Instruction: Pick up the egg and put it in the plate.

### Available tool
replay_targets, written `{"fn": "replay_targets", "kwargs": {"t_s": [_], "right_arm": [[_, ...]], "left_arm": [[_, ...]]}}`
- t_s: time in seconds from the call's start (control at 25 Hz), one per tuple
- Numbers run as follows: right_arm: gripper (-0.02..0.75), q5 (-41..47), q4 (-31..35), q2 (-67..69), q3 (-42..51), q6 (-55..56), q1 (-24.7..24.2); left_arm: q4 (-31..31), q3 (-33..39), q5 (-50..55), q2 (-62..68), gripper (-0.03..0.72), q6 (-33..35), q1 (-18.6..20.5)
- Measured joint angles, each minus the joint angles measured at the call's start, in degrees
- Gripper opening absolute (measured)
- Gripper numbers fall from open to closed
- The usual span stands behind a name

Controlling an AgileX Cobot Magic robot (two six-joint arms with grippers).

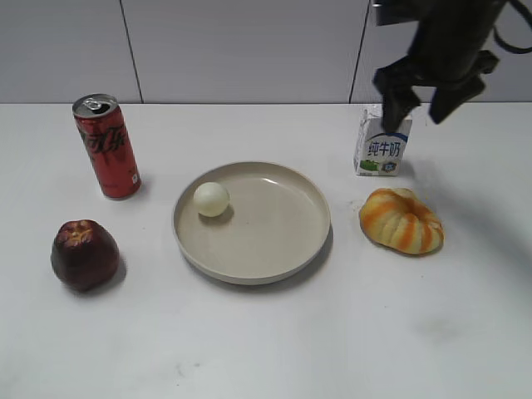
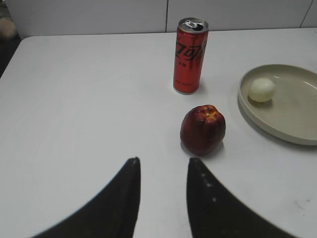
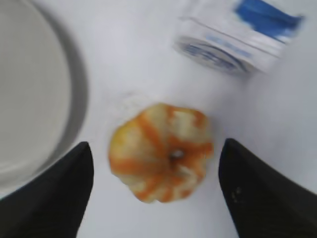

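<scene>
The pale cream egg (image 1: 211, 199) lies inside the beige plate (image 1: 274, 249), near its left rim. In the left wrist view the egg (image 2: 261, 90) sits in the plate (image 2: 292, 119) at the right edge. My right gripper (image 1: 411, 116) is open and empty, raised high at the back right above the milk carton. In the right wrist view its jaws (image 3: 156, 148) hang wide apart above the pumpkin-shaped thing, with the plate (image 3: 29, 99) at the left. My left gripper (image 2: 162, 166) is open and empty over bare table, short of the apple.
A red soda can (image 1: 107, 146) stands at the back left, a dark red apple (image 1: 84, 254) at the front left. A milk carton (image 1: 382, 143) stands at the back right. An orange-and-white ribbed pumpkin-shaped thing (image 1: 401, 220) lies right of the plate.
</scene>
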Motion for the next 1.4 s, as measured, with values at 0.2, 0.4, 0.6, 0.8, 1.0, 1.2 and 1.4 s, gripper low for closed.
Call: {"fn": "replay_targets", "kwargs": {"t_s": [0.2, 0.4, 0.6, 0.8, 1.0, 1.2, 1.4], "right_arm": [[0.584, 1.4, -3.9, -0.6, 0.5, 4.0, -6.4], [0.583, 1.5, -3.2, -7.0, 5.7, 4.5, -8.4], [0.569, 1.4, -1.3, -20.5, 19.5, 4.4, -7.9], [0.538, 1.6, -0.8, -35.5, 38.1, 4.4, -7.8], [0.520, -0.8, -0.7, -50.1, 52.7, 4.2, -7.8], [0.495, -5.6, -0.7, -63.5, 62.2, 4.2, -7.8], [0.487, -9.0, -0.7, -76.6, 69.6, 4.2, -7.8]], "left_arm": [[0.0, 0.0, 0.0, 0.0, 0.235, 0.0, 0.0], [0.0, 0.0, 0.0, 0.0, 0.235, 0.0, 0.0], [0.0, 0.0, 0.0, 0.0, 0.235, 0.0, 0.0], [0.0, 0.0, 0.0, 0.0, 0.235, 0.0, 0.0], [0.0, 0.0, 0.0, 0.0, 0.232, 0.0, 0.0], [0.0, 0.0, 0.0, 0.0, 0.232, 0.0, 0.0], [0.0, 0.0, 0.0, 0.0, 0.232, 0.0, 0.0]]}}
